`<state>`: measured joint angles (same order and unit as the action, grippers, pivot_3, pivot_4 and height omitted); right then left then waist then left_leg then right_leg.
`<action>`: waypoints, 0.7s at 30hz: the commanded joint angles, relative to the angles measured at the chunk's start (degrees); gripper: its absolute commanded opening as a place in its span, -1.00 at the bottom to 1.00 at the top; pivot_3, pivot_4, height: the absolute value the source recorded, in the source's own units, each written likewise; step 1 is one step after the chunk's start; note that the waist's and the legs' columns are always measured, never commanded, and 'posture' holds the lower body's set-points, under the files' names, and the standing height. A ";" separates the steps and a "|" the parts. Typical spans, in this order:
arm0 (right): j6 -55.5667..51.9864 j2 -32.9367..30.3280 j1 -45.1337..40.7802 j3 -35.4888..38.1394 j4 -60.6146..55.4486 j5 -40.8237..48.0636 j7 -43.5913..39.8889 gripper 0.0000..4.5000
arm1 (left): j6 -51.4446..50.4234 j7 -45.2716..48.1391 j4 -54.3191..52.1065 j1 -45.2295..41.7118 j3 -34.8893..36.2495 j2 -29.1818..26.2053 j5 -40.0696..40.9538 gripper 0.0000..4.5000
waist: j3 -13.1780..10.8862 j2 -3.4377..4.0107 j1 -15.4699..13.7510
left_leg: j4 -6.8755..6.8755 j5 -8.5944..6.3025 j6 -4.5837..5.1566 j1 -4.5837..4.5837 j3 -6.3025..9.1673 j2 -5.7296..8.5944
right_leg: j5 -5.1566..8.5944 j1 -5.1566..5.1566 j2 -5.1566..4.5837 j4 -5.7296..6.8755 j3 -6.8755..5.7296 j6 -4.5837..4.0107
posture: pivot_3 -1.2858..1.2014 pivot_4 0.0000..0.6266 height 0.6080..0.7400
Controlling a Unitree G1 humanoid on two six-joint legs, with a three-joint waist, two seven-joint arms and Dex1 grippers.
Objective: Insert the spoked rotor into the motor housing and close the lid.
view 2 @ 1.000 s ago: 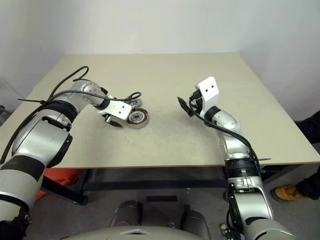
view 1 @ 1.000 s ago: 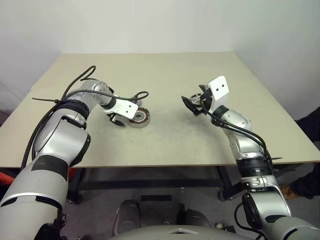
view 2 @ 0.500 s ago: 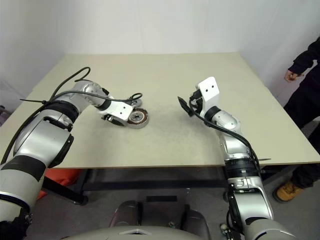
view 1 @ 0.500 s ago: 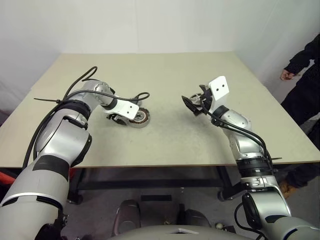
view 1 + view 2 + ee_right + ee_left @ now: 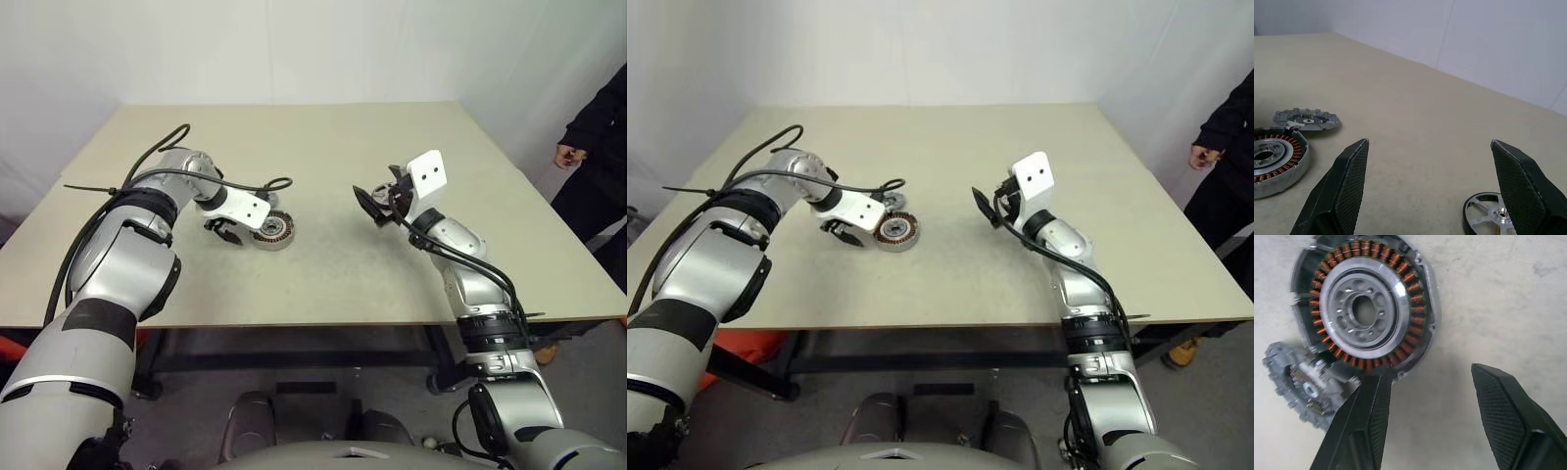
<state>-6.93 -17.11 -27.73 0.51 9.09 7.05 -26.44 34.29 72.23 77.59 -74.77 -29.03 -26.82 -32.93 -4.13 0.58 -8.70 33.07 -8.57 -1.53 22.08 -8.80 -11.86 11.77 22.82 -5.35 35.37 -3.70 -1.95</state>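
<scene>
While both grippers hang over the table (image 5: 333, 284) empty, nothing of the assembly is yet done. The left gripper (image 5: 1430, 406) points steeply down just beside the motor housing (image 5: 1364, 308), fingers apart and clamped on nothing. The right gripper (image 5: 1430, 191) is held about level, fingers spread wide, also empty.

Risks, as I judge them:
- The lid (image 5: 1300, 384) lies touching the housing's rim, perhaps lapping it. A left finger coming down there could nudge either part and spoil the seating.
- The spoked rotor (image 5: 1488, 215) lies flat on the table, low and thin, just beside the right gripper. A level approach might skate over it or push it along the smooth top.
- The rotor's open gaps could let a finger slip through rather than grip.

Materials:
- Housing: shallow round silver-grey metal cup, ring of copper-brown windings, bright machined hub with a central bore.
- Lid: flat matte grey disc, notched gear-like edge, raised centre.
- Rotor: dark outer ring, shiny silvery spokes.
- Fingers: black, cross-hatched pads.
- Table: matte beige, faintly speckled.
</scene>
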 commanded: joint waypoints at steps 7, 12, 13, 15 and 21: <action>-0.29 0.84 0.67 1.06 -5.43 0.99 1.75 1.00 | -0.44 -0.96 0.06 -2.01 -0.55 0.19 -1.71 0.18 | 0.00 0.00 0.00 | -0.01 0.00 0.00 0.01 0.00 0.00 | 0.00 0.00 0.00 -0.01 0.00 0.00 | 0.03 -1.00 1.00; -0.78 0.97 0.89 0.88 -6.18 0.99 1.85 1.00 | 0.15 -1.08 0.06 -1.04 -0.61 0.89 -2.03 0.18 | 0.00 0.00 0.00 | -0.01 0.00 0.00 0.01 0.01 0.00 | 0.00 0.00 0.00 -0.01 0.00 0.00 | 0.03 -1.00 1.00; -0.88 0.99 0.91 0.87 -6.31 0.99 1.87 1.00 | 0.24 -1.07 0.05 -0.88 -0.60 1.02 -2.06 0.18 | 0.00 -0.01 -0.01 | 0.00 0.00 0.00 0.00 0.01 0.00 | 0.00 0.00 0.00 -0.01 0.00 0.00 | 0.03 -1.00 1.00; -1.03 1.01 0.91 0.85 -6.46 0.98 1.85 1.00 | 0.39 -1.00 0.04 -0.62 -0.64 1.26 -2.12 0.18 | 0.00 -0.01 -0.01 | -0.01 0.00 0.00 0.00 0.01 0.00 | 0.00 0.00 0.00 -0.01 0.00 0.00 | 0.03 -1.00 1.00; -1.28 0.92 0.73 0.89 -6.56 1.03 1.69 1.00 | 0.97 -0.71 -0.04 0.81 -0.92 1.86 -2.26 0.18 | -0.01 -0.01 -0.01 | -0.01 0.00 0.00 0.01 0.01 0.00 | 0.00 0.00 0.00 -0.01 0.00 0.00 | 0.03 -1.00 1.00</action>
<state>-8.21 -16.06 -26.19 0.52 5.64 7.05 -24.92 34.66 71.31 78.16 -73.45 -29.72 -24.56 -34.99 -4.14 0.57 -8.71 33.06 -8.57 -1.53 22.09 -8.80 -11.86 11.77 22.82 -5.35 35.36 -3.70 -1.95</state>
